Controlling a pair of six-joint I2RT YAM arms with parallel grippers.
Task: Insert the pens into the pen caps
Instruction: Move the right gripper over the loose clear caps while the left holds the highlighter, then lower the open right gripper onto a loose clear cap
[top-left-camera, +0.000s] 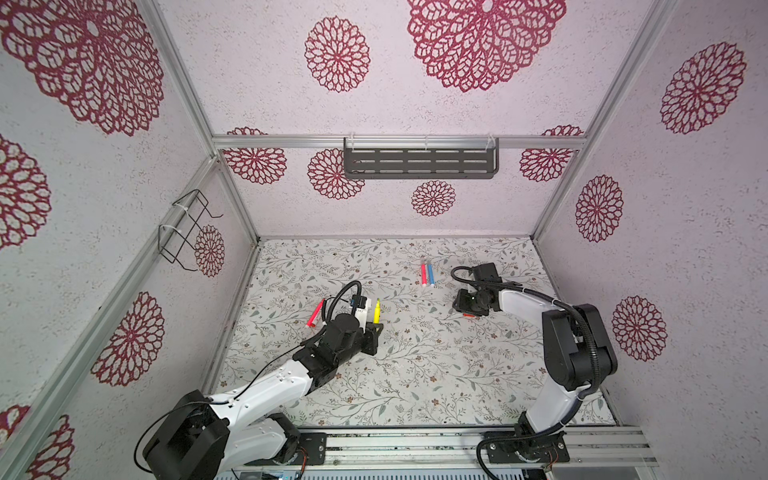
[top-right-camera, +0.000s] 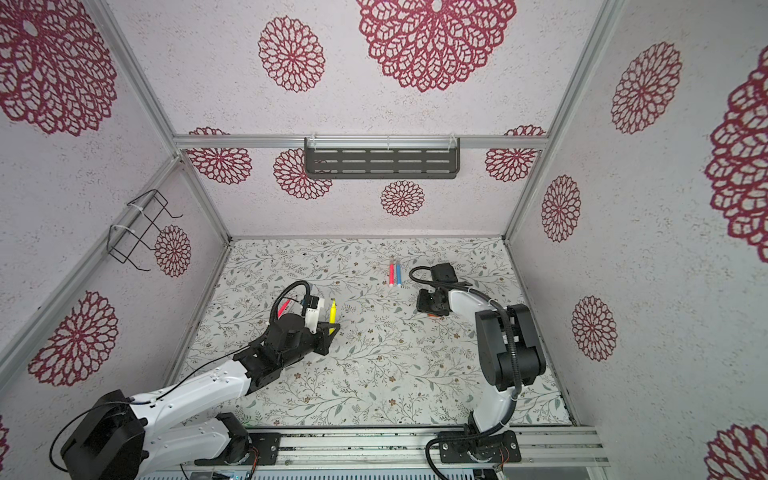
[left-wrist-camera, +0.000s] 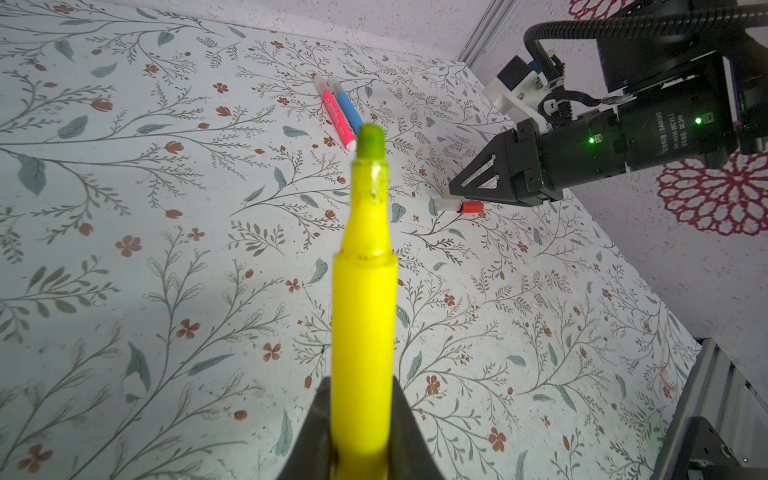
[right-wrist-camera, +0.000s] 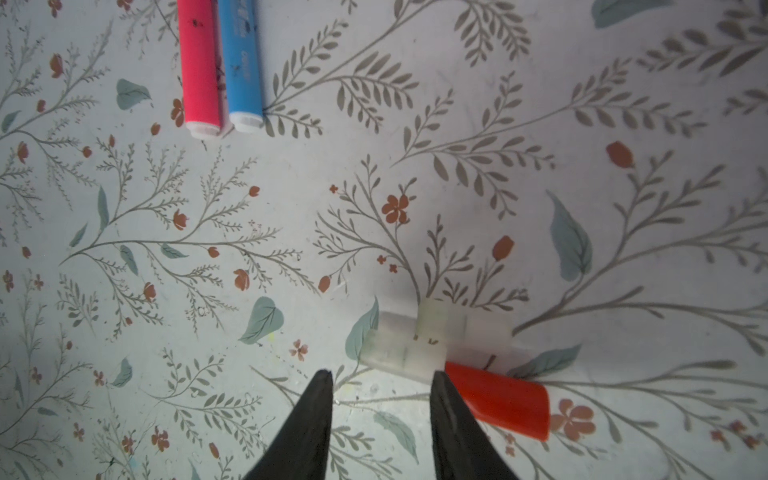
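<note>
Two pens lie side by side far back on the bench (top-left-camera: 415, 374): the pink pen (right-wrist-camera: 198, 62) and the blue pen (right-wrist-camera: 241, 62). My left fingers (left-wrist-camera: 309, 440) are squeezed tight on the yellow pen (left-wrist-camera: 362, 332), and its tip is bare. My right fingers (right-wrist-camera: 307, 428) stand apart, holding nothing, low over the pale caps (right-wrist-camera: 409, 345) and the red cap (right-wrist-camera: 505, 401) just beside them. A red pen (top-left-camera: 315, 313) lies near my left arm.

Yellow pen (left-wrist-camera: 362, 316) showed a tip that looked greenish, perhaps; pink pen (right-wrist-camera: 198, 62), blue pen (right-wrist-camera: 243, 62), red cap (right-wrist-camera: 505, 401); the table (top-left-camera: 436, 374) wore a leafy floral print.
</note>
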